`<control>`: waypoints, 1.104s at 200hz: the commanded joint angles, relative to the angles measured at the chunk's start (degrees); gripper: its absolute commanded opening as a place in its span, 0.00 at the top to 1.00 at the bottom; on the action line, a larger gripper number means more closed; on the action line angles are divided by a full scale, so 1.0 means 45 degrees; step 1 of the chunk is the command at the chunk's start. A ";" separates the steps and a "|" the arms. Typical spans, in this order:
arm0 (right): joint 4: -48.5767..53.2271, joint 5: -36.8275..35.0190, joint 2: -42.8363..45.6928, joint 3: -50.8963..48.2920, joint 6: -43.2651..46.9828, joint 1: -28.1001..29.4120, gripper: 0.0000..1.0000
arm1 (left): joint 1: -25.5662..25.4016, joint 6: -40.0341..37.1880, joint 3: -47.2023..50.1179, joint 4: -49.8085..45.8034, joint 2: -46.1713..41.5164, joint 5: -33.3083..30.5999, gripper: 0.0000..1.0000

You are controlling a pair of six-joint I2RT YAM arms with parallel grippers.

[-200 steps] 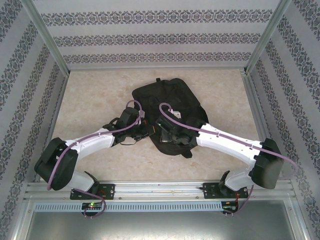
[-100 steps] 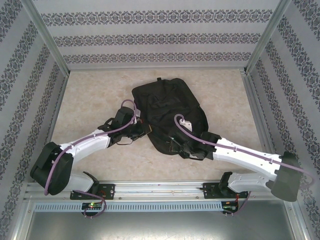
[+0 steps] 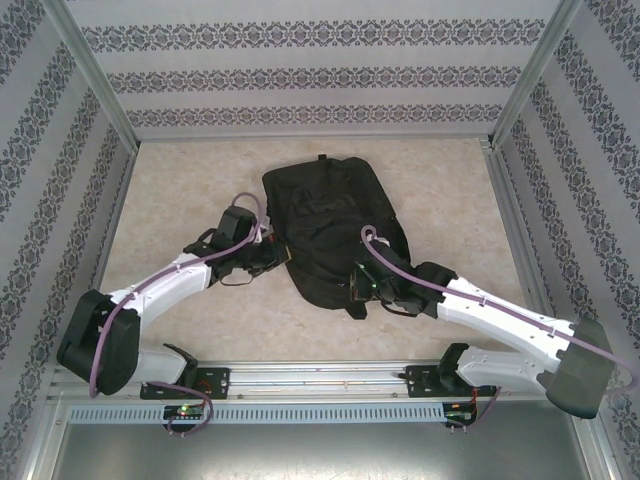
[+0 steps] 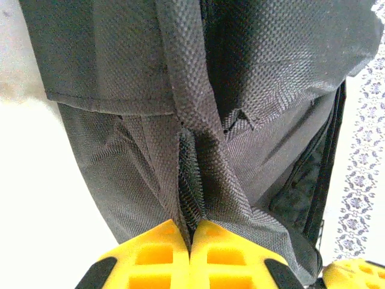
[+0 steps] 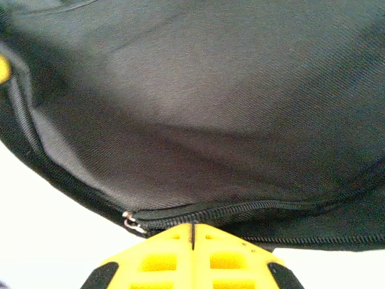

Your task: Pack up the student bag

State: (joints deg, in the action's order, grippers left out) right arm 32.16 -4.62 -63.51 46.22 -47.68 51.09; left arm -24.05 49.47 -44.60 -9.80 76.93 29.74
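- nearest you, both arms reach in from the near edge of the table (image 3: 170, 180), angled toward each other so they meet the bag from two sides.
- your right tool (image 5: 192, 229) has its yellow fingers pressed together at the near edge of the student bag (image 3: 330, 210), at a partly open zipper (image 5: 240, 208). a small metal pull (image 5: 133, 224) sits just beside them. you cannot tell whether any fabric is caught between them.
- your left tool (image 4: 190, 227) is clamped on a fold of the bag's left side, with zipper teeth running down into the pinch. this likely holds the seam taut while the other side is worked.
- the bag lies flat in the middle of the table, black and soft, its top loop pointing at the far wall. it looks only partly open, so packing seems hardly begun.
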 commanded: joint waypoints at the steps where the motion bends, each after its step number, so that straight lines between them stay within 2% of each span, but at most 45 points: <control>1: -0.2213 0.2370 -0.0855 0.0171 0.0291 0.0054 1.00 | 0.0512 -0.1306 -0.1515 -0.1634 0.0235 -0.0198 1.00; 11: -0.2912 0.2778 -0.1592 0.0629 0.0226 0.0224 1.00 | 0.0659 -0.1510 -0.2056 -0.2137 0.0463 -0.0263 0.99; 14: -0.3066 0.2796 -0.1811 0.0794 0.0198 0.0284 1.00 | 0.0716 -0.1520 -0.2164 -0.2236 0.0515 -0.0246 0.95; 21: -0.3344 0.2803 -0.2316 0.1157 0.0093 0.0381 1.00 | 0.0923 -0.1458 -0.2361 -0.2447 0.0563 -0.0149 0.76; 25: -0.3533 0.2852 -0.2618 0.1377 0.0027 0.0418 1.00 | 0.1070 -0.1377 -0.2388 -0.2565 0.0542 -0.0103 0.69; 48: -0.4540 0.3087 -0.3941 0.2274 -0.0409 0.0482 1.00 | 0.1563 -0.0875 -0.2157 -0.3184 -0.0441 -0.0515 0.59; 71: -0.5088 0.2992 -0.4729 0.2710 -0.0753 0.0597 1.00 | 0.1573 -0.0255 -0.2640 -0.6149 -0.1057 -0.2169 0.62; 83: -0.5462 0.2941 -0.5006 0.2699 -0.0911 0.0665 1.00 | 0.1558 0.0152 -0.2611 -0.6958 -0.1103 -0.2019 0.67; 101: -0.5770 0.2939 -0.5353 0.2751 -0.1006 0.0731 1.00 | 0.1387 0.0935 -0.2039 -0.6773 -0.1438 -0.1509 0.67; 116: -0.5880 0.2950 -0.5582 0.2815 -0.1008 0.0804 1.00 | 0.1032 0.1302 -0.1862 -0.6599 -0.1595 -0.1685 0.64; 172: -0.5436 0.2348 -0.5146 0.2556 -0.0665 0.0927 1.00 | -0.0254 0.1208 -0.2628 -0.6971 -0.0677 -0.2842 0.61; 221: -0.5592 0.2289 -0.4788 0.1996 -0.0730 0.0932 1.00 | -0.0496 0.1359 -0.2143 -0.5911 -0.0114 -0.2578 0.64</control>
State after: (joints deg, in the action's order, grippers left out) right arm 7.88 6.87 -86.35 56.66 -51.07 54.65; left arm -25.26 54.52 -54.70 -37.98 75.44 18.76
